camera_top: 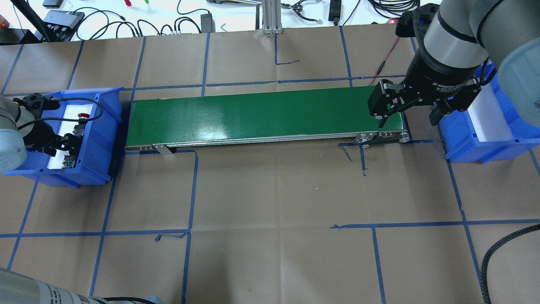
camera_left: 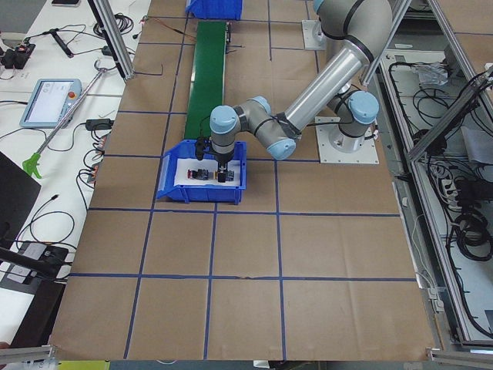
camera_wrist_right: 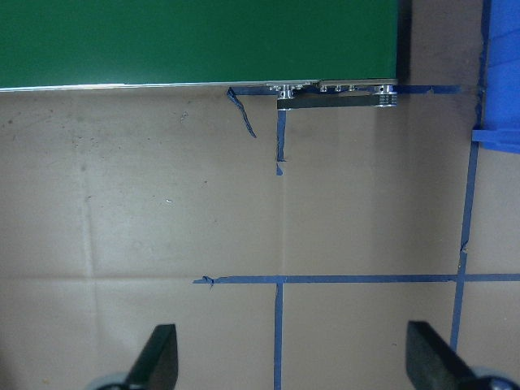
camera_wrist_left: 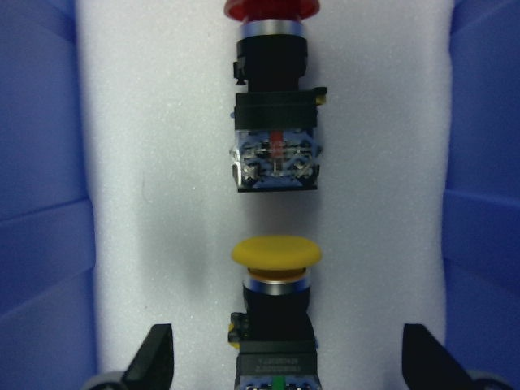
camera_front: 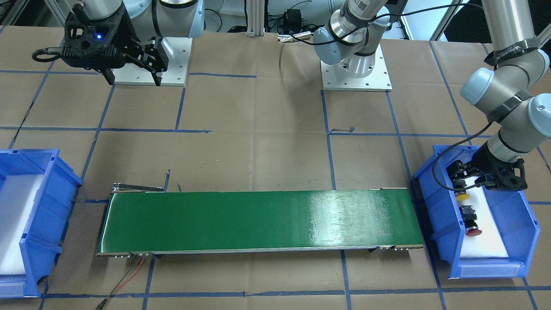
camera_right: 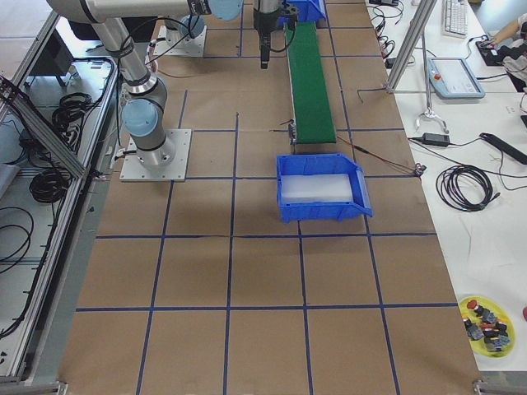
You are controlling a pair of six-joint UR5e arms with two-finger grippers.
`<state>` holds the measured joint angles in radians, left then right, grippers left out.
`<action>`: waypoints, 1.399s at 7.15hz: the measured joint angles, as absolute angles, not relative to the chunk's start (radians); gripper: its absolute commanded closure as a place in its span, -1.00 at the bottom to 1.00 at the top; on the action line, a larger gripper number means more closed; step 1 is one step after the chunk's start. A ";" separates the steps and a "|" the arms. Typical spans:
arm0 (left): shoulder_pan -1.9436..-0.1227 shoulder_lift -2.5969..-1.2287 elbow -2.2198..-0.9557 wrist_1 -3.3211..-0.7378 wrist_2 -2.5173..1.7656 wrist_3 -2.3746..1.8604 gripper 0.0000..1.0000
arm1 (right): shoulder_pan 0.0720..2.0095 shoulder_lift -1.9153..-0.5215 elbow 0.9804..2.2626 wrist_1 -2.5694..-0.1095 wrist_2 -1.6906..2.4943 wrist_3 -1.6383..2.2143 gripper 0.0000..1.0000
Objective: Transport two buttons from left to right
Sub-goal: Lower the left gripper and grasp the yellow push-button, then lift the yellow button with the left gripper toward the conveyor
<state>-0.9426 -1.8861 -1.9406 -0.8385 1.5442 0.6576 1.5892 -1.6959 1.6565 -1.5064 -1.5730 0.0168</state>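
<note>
The yellow-capped button lies on white foam in the blue bin at my left. The red button lies just beyond it, in line. Both show in the front view, yellow and red. My left gripper is open and low in this bin, with a finger on each side of the yellow button's black body and a clear gap on both sides. My right gripper is open and empty, held high over the brown paper beside the right end of the green conveyor belt.
A second blue bin with a white foam floor stands past the belt's right end, with nothing in it. Brown paper with blue tape lines covers the table. A red wire trails from the conveyor's end.
</note>
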 measured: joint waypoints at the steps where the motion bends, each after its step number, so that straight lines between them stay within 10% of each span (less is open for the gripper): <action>1: -0.941 -1.886 -1.949 -0.830 1.545 0.659 -0.98 | 1.589 -1.696 1.657 -1.506 -1.572 0.017 -1.00; 4: -0.928 -1.885 -1.956 -0.839 1.547 0.661 -0.87 | 1.589 -1.697 1.658 -1.506 -1.571 0.018 -1.00; 10: -0.917 -1.898 -1.945 -0.856 1.549 0.661 0.85 | 1.589 -1.697 1.658 -1.506 -1.571 0.018 -1.00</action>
